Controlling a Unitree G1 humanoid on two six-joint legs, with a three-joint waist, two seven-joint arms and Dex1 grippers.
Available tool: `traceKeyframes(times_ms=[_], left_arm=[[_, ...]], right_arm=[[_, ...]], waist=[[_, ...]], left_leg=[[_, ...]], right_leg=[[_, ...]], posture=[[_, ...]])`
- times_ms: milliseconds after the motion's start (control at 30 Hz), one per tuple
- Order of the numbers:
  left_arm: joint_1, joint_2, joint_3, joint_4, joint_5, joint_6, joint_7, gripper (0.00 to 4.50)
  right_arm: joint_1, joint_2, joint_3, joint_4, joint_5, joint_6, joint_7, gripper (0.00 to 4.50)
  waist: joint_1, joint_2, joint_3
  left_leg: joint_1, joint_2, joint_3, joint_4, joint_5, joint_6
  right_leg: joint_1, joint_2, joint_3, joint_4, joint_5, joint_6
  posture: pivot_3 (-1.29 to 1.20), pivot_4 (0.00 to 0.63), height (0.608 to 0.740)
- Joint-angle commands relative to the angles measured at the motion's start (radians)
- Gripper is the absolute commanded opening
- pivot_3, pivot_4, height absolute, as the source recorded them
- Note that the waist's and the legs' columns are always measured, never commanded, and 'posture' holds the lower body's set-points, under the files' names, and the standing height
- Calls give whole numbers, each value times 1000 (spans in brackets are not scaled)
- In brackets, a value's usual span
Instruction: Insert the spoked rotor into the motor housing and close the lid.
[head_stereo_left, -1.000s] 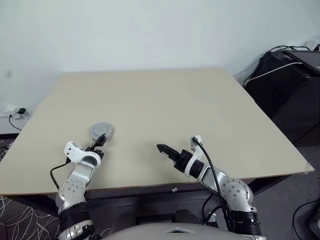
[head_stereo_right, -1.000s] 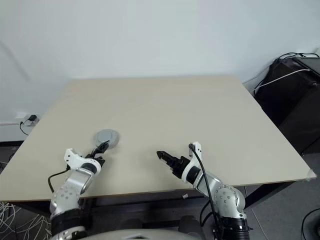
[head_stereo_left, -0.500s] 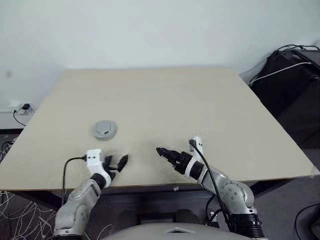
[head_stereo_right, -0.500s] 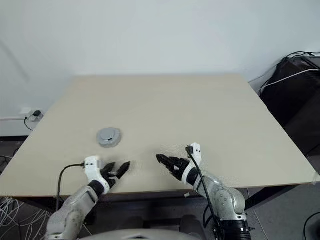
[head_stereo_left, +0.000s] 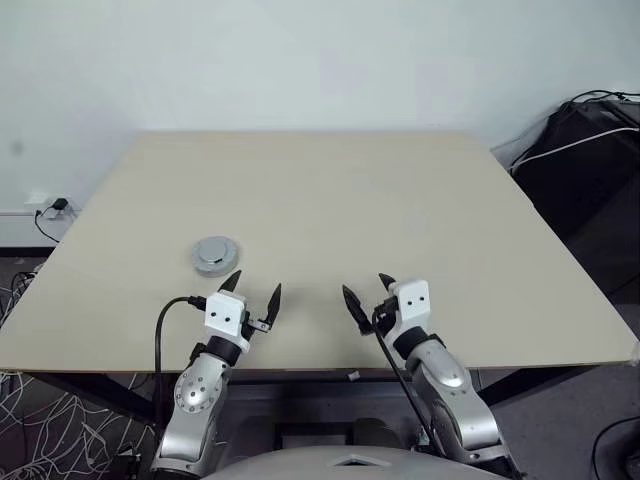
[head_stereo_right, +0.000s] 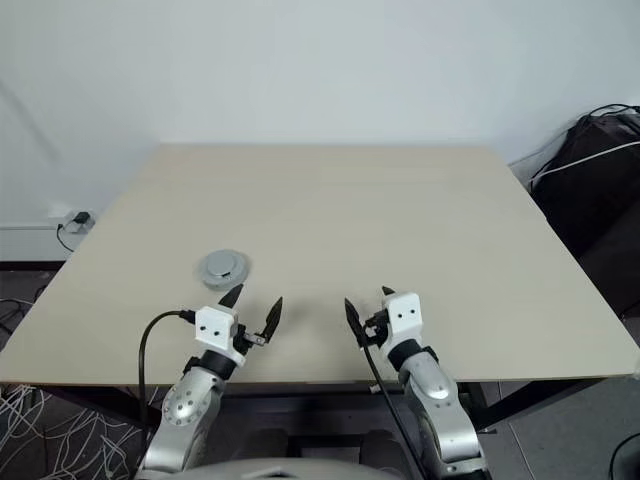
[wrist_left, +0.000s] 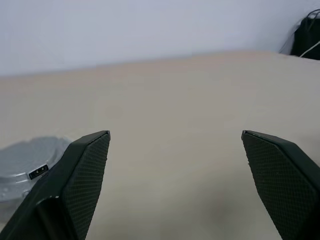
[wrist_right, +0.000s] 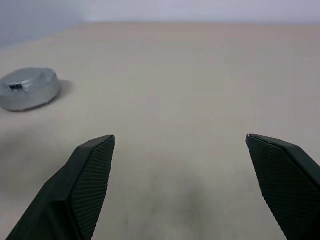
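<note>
Left gripper (head_stereo_left: 254, 291): over the near edge of the table (head_stereo_left: 400, 200), pointing forward, roughly level. Fingers spread wide, nothing between them. In the left wrist view the two black fingertips (wrist_left: 87, 170) stand well apart with bare tabletop in the gap.

Right gripper (head_stereo_left: 366, 295): also over the near edge, beside the left one with a gap between them, pointing forward. Fingers wide apart, holding nothing. In the right wrist view only tabletop lies between its fingertips (wrist_right: 92, 175).

Lid (head_stereo_left: 215, 254): round, silvery-grey, lying flat on the table, forward of the left gripper and slightly to its left, apart from it. It looks shut down over the housing, so the housing itself cannot be made out beneath it. Small dark tab on the lid's side (wrist_left: 37, 171) seen from the left wrist. From the right wrist the same disc (wrist_right: 29, 88) sits off toward the left side of the table, well apart from the right gripper.

Rotor: cannot tell where it is; presumably hidden if inside.

Beyond: pale wall behind the table; black bag (head_stereo_left: 590, 150) with cables on the robot's right; wall socket (head_stereo_left: 55, 207) low on the left.
</note>
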Motion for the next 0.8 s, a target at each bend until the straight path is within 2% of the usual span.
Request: traceKeyframes(times_ms=[33, 800], left_arm=[[23, -23, -8, -11, 11, -49, 24, 4467], [38, -30, 12, -35, -1, -11, 36, 4467]], right_arm=[[28, -16, -23, -14, -13, -90, 23, 4500], [70, 6, -43, 17, -59, -157, 10, 4500]], waist=[[0, -1, 1], [1, -1, 1]], left_leg=[[0, 0, 0, 1, 0, 0], [1, 1, 0, 4, 1, 1]], right_leg=[[0, 0, 0, 0, 0, 0], [2, 1, 0, 2, 2, 3]], posture=[[0, 0, 740], [0, 0, 740]])
